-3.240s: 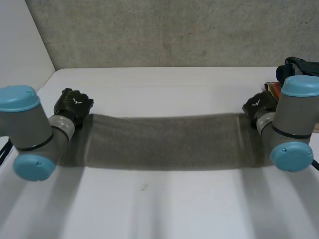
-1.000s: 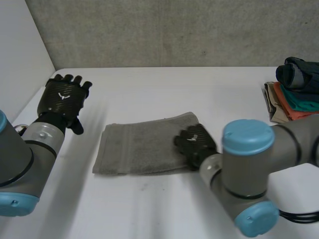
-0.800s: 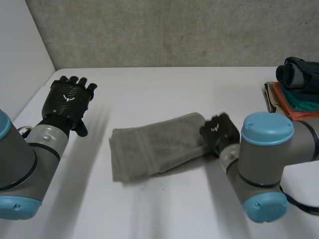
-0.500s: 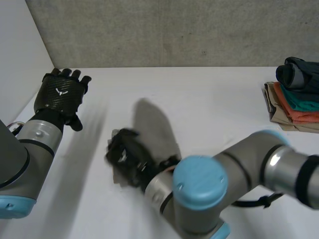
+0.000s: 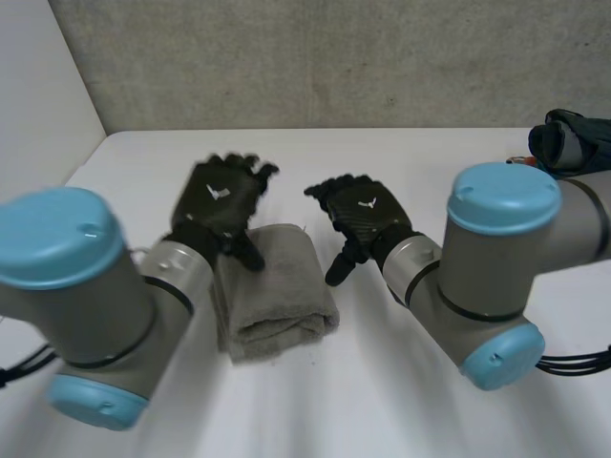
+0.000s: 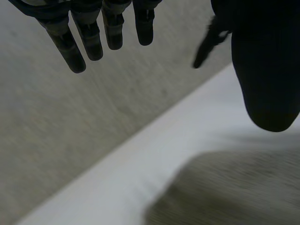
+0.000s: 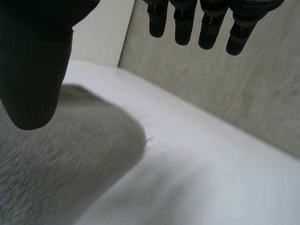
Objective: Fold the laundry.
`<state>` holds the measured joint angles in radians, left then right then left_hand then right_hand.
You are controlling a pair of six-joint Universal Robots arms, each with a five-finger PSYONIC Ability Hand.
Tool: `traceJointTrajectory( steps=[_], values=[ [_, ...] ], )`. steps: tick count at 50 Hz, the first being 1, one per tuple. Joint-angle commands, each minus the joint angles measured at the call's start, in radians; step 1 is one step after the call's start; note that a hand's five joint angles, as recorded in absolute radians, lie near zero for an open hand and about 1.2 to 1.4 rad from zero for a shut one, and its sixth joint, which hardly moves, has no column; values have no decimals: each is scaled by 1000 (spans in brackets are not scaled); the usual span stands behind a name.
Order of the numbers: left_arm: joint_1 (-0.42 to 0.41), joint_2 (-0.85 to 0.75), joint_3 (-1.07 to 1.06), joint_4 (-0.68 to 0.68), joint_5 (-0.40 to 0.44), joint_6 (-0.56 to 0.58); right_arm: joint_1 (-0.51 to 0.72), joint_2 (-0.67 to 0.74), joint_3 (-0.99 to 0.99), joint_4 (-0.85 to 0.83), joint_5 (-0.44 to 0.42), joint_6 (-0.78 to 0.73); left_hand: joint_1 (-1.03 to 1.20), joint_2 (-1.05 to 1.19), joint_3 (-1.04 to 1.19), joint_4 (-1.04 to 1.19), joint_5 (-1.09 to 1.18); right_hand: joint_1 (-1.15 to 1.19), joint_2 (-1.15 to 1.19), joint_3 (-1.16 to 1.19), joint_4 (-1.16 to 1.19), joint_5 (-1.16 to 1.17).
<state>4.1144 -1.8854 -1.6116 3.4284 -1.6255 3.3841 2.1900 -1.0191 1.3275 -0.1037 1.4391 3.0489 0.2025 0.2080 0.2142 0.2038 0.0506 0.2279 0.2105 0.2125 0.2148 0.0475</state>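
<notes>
Towel point(image 5: 275, 296) lies folded. Left hand point(image 5: 221, 196) and right hand point(image 5: 363, 212) hover spread, empty. Best pat it flat evenly, no dragging.

The light in here is soft and even. The white table point(image 5: 401, 172) is the brightest thing, pale all round the folded grey terry towel point(image 5: 277, 296). Behind the towel, the rough grey concrete wall point(image 5: 334, 57) looks duller and darker. A thin dark shadow sits under the towel's edge nearest the robot. Up close, the black left hand point(image 6: 65, 42) and the black right hand point(image 7: 33, 70) look like flat dark shapes against the lighter wall.
</notes>
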Motion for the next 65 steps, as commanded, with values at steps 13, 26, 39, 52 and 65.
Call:
traceJointTrajectory(
  steps=[13,26,39,52,65],
  values=[
    [1,-228,29,-179,-221,-17,19,329,-341,309,-92,-30,-7,-12,-18,-8,-29,-53,-36,-38,-40,-47],
    [61,-86,81,-173,-116,155,52,168,-245,250,75,-278,-28,-33,-40,-29,-51,-53,-36,-38,-40,-47],
    [156,34,163,-291,460,61,226,96,93,-102,100,-421,-28,-33,-40,-29,-51,-53,-36,-38,-40,-47],
    [161,22,205,-337,590,-2,255,226,36,-252,109,-438,-27,-33,-39,-28,-50,-53,-36,-38,-40,-47],
    [165,17,202,-336,593,-3,255,280,-34,-326,106,-438,-27,-33,-39,-28,-50,362,379,377,375,368]
  ],
)
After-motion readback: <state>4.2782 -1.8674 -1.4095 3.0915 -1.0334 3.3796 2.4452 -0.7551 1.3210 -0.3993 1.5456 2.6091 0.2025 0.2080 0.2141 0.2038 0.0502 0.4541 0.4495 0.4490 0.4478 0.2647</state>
